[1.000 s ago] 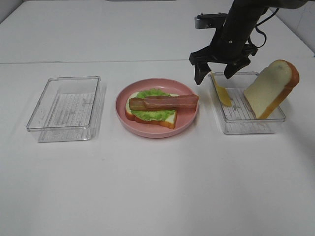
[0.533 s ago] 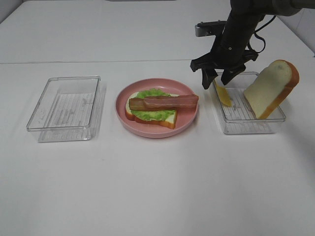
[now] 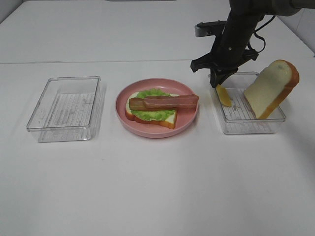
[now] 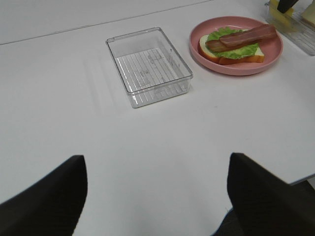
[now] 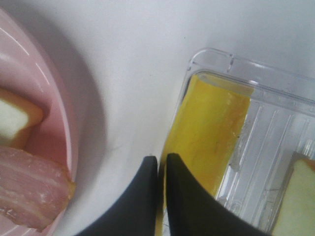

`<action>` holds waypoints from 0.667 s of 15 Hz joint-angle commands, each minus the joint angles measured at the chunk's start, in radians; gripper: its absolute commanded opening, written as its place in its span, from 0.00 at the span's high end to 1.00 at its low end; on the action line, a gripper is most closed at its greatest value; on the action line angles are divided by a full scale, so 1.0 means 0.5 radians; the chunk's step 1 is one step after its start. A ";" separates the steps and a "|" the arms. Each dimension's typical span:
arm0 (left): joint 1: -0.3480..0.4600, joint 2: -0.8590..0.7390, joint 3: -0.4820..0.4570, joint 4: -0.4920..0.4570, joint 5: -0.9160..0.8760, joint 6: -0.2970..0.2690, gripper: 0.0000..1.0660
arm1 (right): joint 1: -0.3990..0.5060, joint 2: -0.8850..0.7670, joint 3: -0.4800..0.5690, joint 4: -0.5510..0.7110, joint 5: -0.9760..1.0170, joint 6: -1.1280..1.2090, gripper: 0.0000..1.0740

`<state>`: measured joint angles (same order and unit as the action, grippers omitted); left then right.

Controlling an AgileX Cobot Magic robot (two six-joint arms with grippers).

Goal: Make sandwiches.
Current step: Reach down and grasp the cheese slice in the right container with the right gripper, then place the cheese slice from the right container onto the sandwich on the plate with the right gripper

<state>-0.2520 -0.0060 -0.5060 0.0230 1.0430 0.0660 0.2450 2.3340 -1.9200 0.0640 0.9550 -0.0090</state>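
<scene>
Yellow cheese slice (image 5: 211, 123), leaning in a clear tray (image 3: 251, 131), is pinched between the right jaws; the left jaws stand wide apart.

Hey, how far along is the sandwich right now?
Done: bread slice, lettuce and bacon are stacked on the pink plate. In hand: the right gripper is shut on the cheese slice leaning in the clear tray. Left: cheese onto the stack, then the second bread slice, propped in that tray, on top.

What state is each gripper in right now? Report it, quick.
Left gripper: open, holding nothing.
Right gripper: shut on the edge of the yellow cheese.
</scene>
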 commanded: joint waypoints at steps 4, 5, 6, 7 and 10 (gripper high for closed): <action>0.002 -0.038 0.008 -0.012 -0.034 -0.002 0.31 | -0.006 -0.022 -0.010 -0.048 0.016 0.018 1.00; 0.002 -0.038 0.008 -0.012 -0.034 -0.002 0.31 | -0.006 -0.042 -0.010 -0.048 0.016 0.018 1.00; 0.002 -0.038 0.008 -0.012 -0.034 -0.002 0.31 | -0.006 -0.072 -0.010 -0.048 0.028 0.018 1.00; 0.002 -0.038 0.008 -0.012 -0.034 -0.002 0.31 | -0.006 -0.092 -0.010 -0.048 0.046 0.018 1.00; 0.002 -0.038 0.008 -0.012 -0.034 -0.002 0.31 | -0.006 -0.164 -0.010 -0.044 0.050 0.018 1.00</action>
<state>-0.2520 -0.0060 -0.5060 0.0230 1.0430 0.0660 0.2450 2.2680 -1.9200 0.0490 0.9700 0.0000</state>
